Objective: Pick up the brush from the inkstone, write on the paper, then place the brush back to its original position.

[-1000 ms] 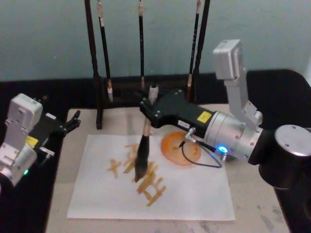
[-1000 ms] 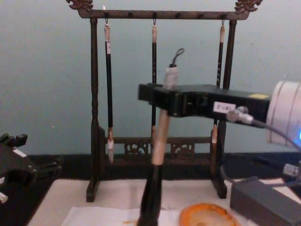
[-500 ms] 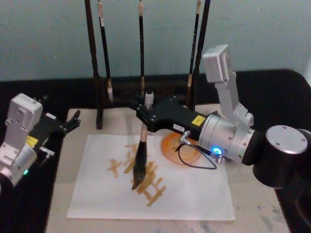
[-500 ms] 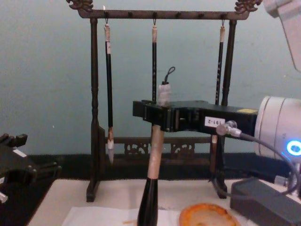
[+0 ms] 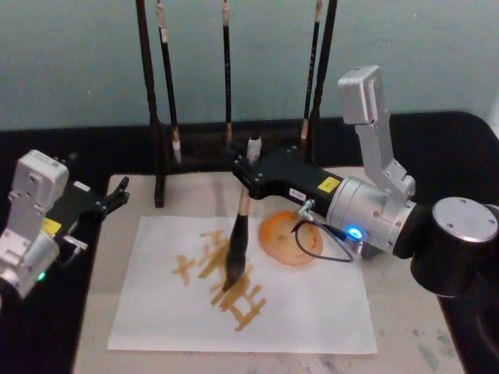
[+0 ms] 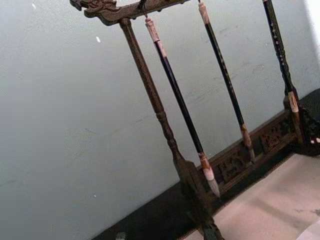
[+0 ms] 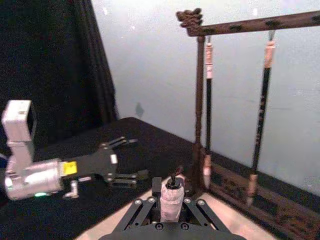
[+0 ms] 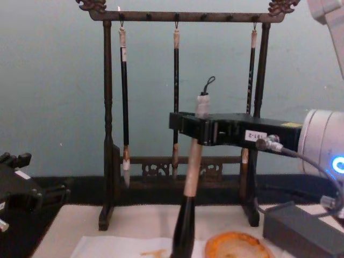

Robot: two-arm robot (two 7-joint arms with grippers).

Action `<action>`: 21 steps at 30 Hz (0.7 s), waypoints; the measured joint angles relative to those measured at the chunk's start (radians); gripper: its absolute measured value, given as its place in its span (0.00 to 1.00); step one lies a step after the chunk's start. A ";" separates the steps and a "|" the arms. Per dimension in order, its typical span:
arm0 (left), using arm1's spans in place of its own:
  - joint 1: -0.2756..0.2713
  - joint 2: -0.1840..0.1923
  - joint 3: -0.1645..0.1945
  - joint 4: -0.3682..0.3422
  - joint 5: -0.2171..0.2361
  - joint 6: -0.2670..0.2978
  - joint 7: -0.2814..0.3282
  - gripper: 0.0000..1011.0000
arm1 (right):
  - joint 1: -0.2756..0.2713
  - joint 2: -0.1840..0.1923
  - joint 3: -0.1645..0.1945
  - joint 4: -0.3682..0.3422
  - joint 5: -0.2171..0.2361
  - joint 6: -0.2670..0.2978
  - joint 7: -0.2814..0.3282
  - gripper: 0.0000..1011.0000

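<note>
Bristles rested on the paper because the right hand was clamped high on the brush, tilting it for a stroke — the left hand idled beside the paper, fingers apart.

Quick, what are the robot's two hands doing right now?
Left gripper: open, holding nothing, parked at the left.
Right gripper: shut on the brush, over the paper.
</note>
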 joint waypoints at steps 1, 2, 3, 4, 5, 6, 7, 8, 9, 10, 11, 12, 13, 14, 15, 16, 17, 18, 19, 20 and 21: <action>0.000 0.000 0.000 0.000 0.000 0.000 0.000 1.00 | 0.000 0.000 0.002 0.002 -0.010 -0.007 -0.008 0.15; 0.000 0.000 0.000 0.000 0.000 0.000 0.000 1.00 | 0.000 0.000 0.003 0.004 -0.015 -0.009 -0.011 0.15; 0.000 0.000 0.000 0.000 0.000 0.000 0.000 1.00 | 0.000 0.000 0.004 0.005 -0.019 -0.011 -0.014 0.15; 0.000 0.000 0.000 0.000 0.000 0.000 0.000 1.00 | -0.001 -0.001 0.007 0.006 -0.029 -0.016 -0.021 0.15; 0.000 0.000 0.000 0.000 0.000 0.000 0.000 1.00 | -0.002 -0.002 0.010 0.006 -0.032 -0.018 -0.024 0.15; 0.000 0.000 0.000 0.000 0.000 0.000 0.000 1.00 | -0.004 -0.003 0.015 0.006 -0.039 -0.021 -0.030 0.15; 0.000 0.000 0.000 0.000 0.000 0.000 0.000 1.00 | -0.005 -0.004 0.018 0.006 -0.042 -0.023 -0.032 0.15; 0.000 0.000 0.000 0.000 0.000 0.000 0.000 1.00 | -0.006 -0.005 0.020 0.006 -0.046 -0.025 -0.035 0.15; 0.000 0.000 0.000 0.000 0.000 0.000 0.000 1.00 | -0.008 -0.007 0.026 0.006 -0.050 -0.027 -0.038 0.15; 0.000 0.000 0.000 0.000 0.000 0.000 0.000 1.00 | -0.009 -0.008 0.029 0.006 -0.051 -0.028 -0.039 0.15; 0.000 0.000 0.000 0.000 0.000 0.000 0.000 1.00 | -0.009 -0.009 0.031 0.006 -0.052 -0.029 -0.039 0.15; 0.000 0.000 0.000 0.000 0.000 0.000 0.000 1.00 | -0.010 -0.010 0.035 0.006 -0.053 -0.030 -0.040 0.15; 0.000 0.000 0.000 0.000 0.000 0.000 0.000 1.00 | -0.011 -0.011 0.037 0.006 -0.054 -0.030 -0.040 0.15; 0.000 0.000 0.000 0.000 0.000 0.000 0.000 1.00 | -0.012 -0.013 0.042 0.005 -0.054 -0.030 -0.040 0.15; 0.000 0.000 0.000 0.000 0.000 0.000 0.000 1.00 | -0.013 -0.014 0.043 0.005 -0.054 -0.030 -0.039 0.15; 0.000 0.000 0.000 0.000 0.000 0.000 0.000 1.00 | -0.013 -0.015 0.045 0.004 -0.054 -0.030 -0.038 0.15; 0.000 0.000 0.000 0.000 0.000 0.000 0.000 1.00 | -0.014 -0.016 0.046 0.003 -0.054 -0.030 -0.036 0.15; 0.000 0.000 0.000 0.000 0.000 0.000 0.000 1.00 | -0.015 -0.016 0.047 0.002 -0.055 -0.030 -0.034 0.15; 0.000 0.000 0.000 0.000 0.000 0.000 0.000 1.00 | -0.015 -0.017 0.047 0.002 -0.055 -0.030 -0.032 0.15; 0.000 0.000 0.000 0.000 0.000 0.000 0.000 1.00 | -0.016 -0.018 0.047 0.001 -0.056 -0.029 -0.029 0.15; 0.000 0.000 0.000 0.000 0.000 0.000 0.000 1.00 | -0.017 -0.018 0.047 0.000 -0.056 -0.028 -0.028 0.15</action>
